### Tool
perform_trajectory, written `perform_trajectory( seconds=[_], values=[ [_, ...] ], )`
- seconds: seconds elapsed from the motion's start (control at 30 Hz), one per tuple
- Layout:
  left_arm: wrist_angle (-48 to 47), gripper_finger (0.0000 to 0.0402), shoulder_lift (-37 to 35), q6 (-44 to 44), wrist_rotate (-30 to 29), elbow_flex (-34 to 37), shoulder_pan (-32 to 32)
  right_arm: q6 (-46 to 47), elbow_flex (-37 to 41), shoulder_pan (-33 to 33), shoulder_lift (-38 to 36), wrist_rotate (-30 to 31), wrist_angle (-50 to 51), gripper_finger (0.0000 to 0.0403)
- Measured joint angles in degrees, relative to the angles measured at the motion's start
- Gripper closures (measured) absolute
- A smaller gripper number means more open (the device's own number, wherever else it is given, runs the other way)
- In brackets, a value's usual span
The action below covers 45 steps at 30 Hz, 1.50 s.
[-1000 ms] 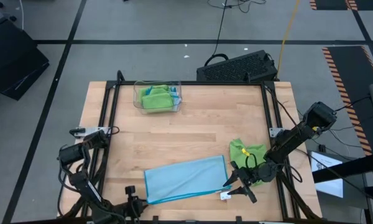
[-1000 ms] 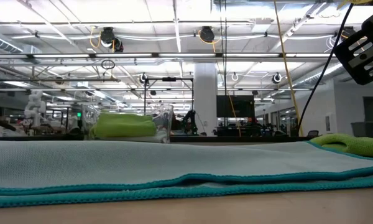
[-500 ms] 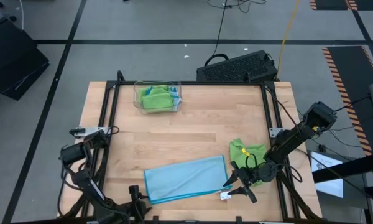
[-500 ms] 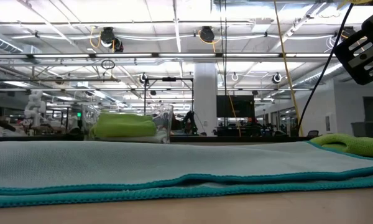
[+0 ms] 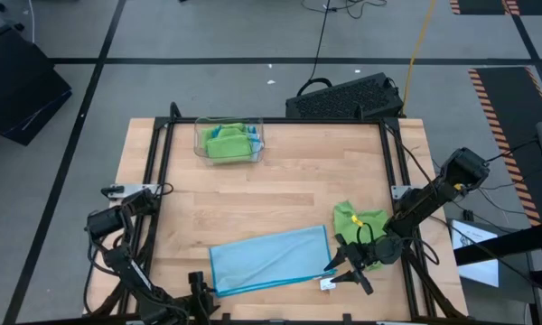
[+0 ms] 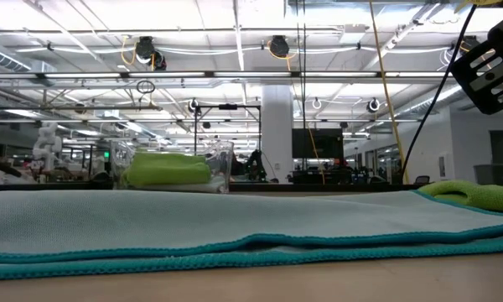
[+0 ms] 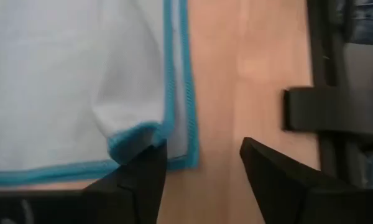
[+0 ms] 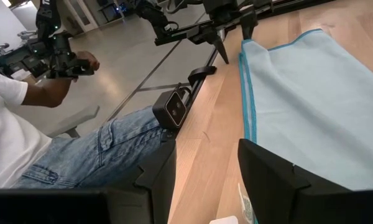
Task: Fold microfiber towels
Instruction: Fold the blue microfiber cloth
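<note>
A wooden table (image 5: 280, 185) edged by a black frame stands on a grey floor, with a black keyboard-like case (image 5: 345, 97) lying just past its upper edge in the high view. In the upper left of the table a clear plastic tray (image 5: 229, 141) holds folded green and blue cloth. A light blue towel (image 5: 269, 259) lies folded flat in the lower middle of the frame, its teal hem showing as two layers across the bottom of the low view. A crumpled lime green towel (image 5: 358, 219) sits just to its right.

The left gripper (image 7: 199, 168) is at the lower left edge of the frame in the high view, by the blue towel's corner; in the left wrist view its fingers stand spread with bare wood between them, one finger just beside a curled-up corner of the hem, and nothing pinched. The right gripper (image 5: 347, 268) rests at the towel's lower right corner, beside a small white tag (image 5: 327, 284); its fingers are apart and grip nothing.

The right wrist view shows a seated person (image 8: 62, 155) in jeans and a white shirt past the table's edge, holding a black controller.
</note>
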<state>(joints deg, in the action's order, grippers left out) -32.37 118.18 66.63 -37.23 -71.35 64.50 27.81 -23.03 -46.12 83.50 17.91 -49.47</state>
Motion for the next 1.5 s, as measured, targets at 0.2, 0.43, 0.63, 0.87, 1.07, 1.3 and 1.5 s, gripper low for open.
perform_trajectory(
  seconds=[0.2,0.43,0.63,0.87,1.07,1.3,1.5],
  values=[
    [4.0,0.024,0.1,-0.9,0.9,0.0,1.5,0.0,0.0,0.0,0.0,0.0,0.0,0.0239],
    [5.9,0.0297,-0.9,-0.5,5.9,-0.7,2.2,0.0,0.0,0.0,0.0,0.0,0.0,0.0239],
    [5.5,0.034,-5.5,-1.9,2.7,-3.1,2.0,0.0,0.0,0.0,0.0,0.2,0.0,0.0239],
    [5.3,0.0382,-6.3,-9.4,-5.2,-3.0,1.7,0.0,0.0,0.2,0.0,5.5,0.0,0.0239],
    [5.2,0.0396,-6.3,-7.3,-12.3,0.1,-0.2,1.6,0.0,2.1,2.5,6.1,-0.1,0.0241],
    [5.2,0.0383,-6.4,-0.9,-11.2,4.6,-2.9,1.1,-5.6,5.1,12.1,4.0,0.0,0.0283],
    [5.1,0.0398,-6.4,1.6,-10.3,7.6,-3.4,-5.9,-18.0,7.9,23.1,-2.4,-0.1,0.0334]
  ],
)
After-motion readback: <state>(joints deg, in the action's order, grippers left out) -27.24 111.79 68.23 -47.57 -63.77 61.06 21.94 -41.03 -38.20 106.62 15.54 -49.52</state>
